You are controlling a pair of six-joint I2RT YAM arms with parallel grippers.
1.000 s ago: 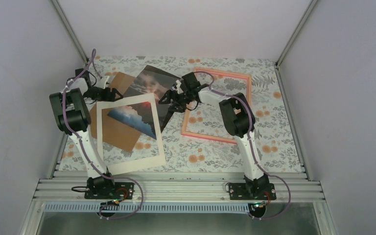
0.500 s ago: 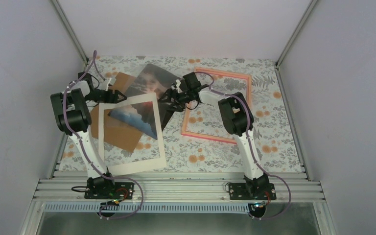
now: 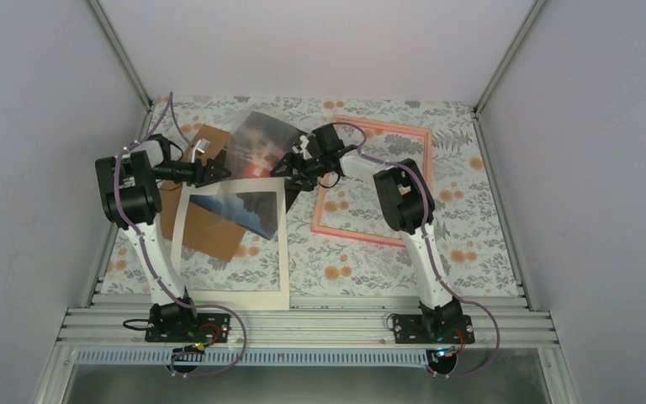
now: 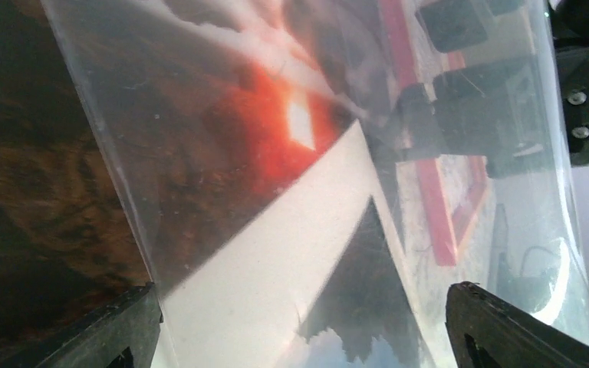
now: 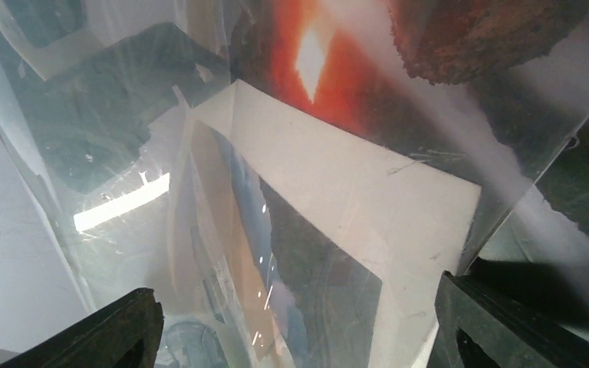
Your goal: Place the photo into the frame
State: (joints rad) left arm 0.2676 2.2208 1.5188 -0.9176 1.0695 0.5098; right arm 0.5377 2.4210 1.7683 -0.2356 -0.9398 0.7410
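The photo [image 3: 256,145], a glossy dark print with an orange-red sun, lies tilted at the back centre, partly under the white mat. It shows through a clear sheet in the left wrist view [image 4: 276,115] and the right wrist view [image 5: 314,54]. The pink frame [image 3: 420,172] lies flat to its right. My left gripper [image 3: 210,168] is open at the photo's left edge, fingers wide apart [image 4: 304,295]. My right gripper [image 3: 290,168] is open at the photo's right edge, between photo and frame, fingers wide apart [image 5: 297,290]. Glare hides whether any finger touches the print.
A white card mat [image 3: 273,261] with a window lies over the photo's near part and reaches the table's front edge. A brown board [image 3: 210,236] lies under it at the left. The cell's walls close in the sides and back.
The white mat has swung square and slid toward the near edge. My left gripper has moved right to the photo's left edge. The right gripper has barely moved.
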